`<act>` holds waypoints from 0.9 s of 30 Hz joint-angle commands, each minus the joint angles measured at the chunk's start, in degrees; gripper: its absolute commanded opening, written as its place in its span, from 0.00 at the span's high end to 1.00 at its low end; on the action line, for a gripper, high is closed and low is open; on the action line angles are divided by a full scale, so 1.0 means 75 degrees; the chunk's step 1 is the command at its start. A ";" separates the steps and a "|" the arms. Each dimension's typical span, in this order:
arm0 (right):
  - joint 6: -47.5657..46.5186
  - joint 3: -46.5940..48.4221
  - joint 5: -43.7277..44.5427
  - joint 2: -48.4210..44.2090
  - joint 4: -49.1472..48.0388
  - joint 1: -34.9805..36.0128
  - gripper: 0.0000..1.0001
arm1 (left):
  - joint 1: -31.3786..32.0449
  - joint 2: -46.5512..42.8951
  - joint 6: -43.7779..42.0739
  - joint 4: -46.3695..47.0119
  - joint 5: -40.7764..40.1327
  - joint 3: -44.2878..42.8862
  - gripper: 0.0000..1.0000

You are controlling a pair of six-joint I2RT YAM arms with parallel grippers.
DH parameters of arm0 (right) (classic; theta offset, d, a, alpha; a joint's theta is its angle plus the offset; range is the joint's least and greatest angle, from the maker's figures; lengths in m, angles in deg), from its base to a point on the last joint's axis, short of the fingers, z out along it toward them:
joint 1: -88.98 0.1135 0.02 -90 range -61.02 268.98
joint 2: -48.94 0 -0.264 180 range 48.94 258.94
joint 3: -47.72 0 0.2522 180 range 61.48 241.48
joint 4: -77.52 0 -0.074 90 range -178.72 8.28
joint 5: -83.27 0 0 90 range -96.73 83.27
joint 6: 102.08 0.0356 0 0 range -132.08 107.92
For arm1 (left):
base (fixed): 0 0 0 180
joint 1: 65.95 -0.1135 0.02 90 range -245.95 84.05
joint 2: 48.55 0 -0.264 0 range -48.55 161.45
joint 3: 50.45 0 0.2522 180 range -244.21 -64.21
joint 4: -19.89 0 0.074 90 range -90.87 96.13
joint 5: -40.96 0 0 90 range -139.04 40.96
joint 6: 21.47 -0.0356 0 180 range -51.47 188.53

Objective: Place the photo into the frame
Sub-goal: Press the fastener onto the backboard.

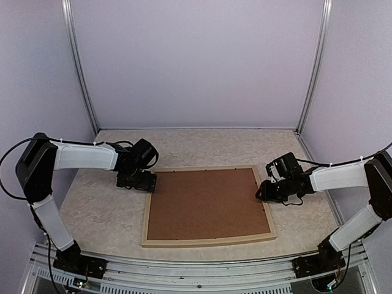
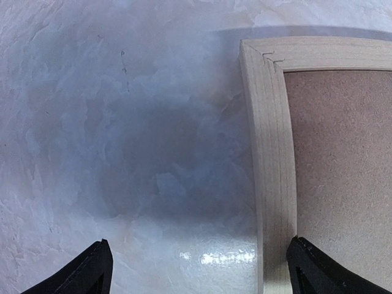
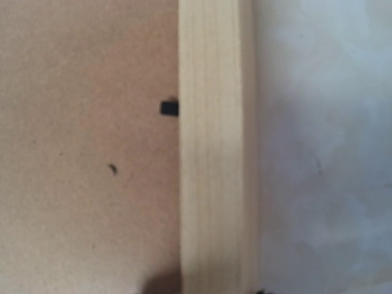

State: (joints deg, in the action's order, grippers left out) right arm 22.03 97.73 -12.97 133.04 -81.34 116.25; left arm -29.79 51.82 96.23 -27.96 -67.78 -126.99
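Observation:
The pale wood frame (image 1: 208, 240) lies flat mid-table, its opening filled by a brown backing board (image 1: 208, 205). The photo is hidden. My left gripper (image 1: 138, 180) hangs open at the frame's far left corner. In the left wrist view its fingertips (image 2: 86, 275) straddle the left rail (image 2: 269, 153), one over the table and one over the board (image 2: 343, 153). My right gripper (image 1: 266, 191) sits low on the right rail. In the right wrist view only slivers of its jaws (image 3: 217, 291) show, flanking the rail (image 3: 214, 153) closely.
A small black retaining tab (image 3: 169, 108) sticks out from the right rail over the board (image 3: 86, 153). The mottled pale tabletop (image 1: 104, 208) surrounds the frame. Purple walls and metal posts (image 1: 79, 67) enclose the back and sides.

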 commanded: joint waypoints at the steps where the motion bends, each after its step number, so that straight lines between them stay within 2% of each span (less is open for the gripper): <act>1: -0.0083 -0.0087 0.0002 0.0014 0.0200 0.0091 0.60 | 0.0235 0.0350 0.0153 -0.0256 -0.0058 -0.0063 0.01; 21: -0.0015 -0.0216 -0.0083 0.0071 0.0052 0.0102 0.60 | 0.1181 0.1405 0.0412 -0.0332 -0.0124 -0.0521 0.02; 27: -0.0024 -0.0193 -0.0070 0.0111 0.0059 0.0109 0.61 | 0.1214 0.0972 0.0567 -0.0404 -0.0666 -0.0567 0.02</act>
State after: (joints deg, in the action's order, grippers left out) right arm 22.08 97.40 -12.97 133.04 -81.96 116.25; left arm -21.76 58.12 100.12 -28.02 -74.21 -132.52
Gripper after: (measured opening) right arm 0.394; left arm 0.979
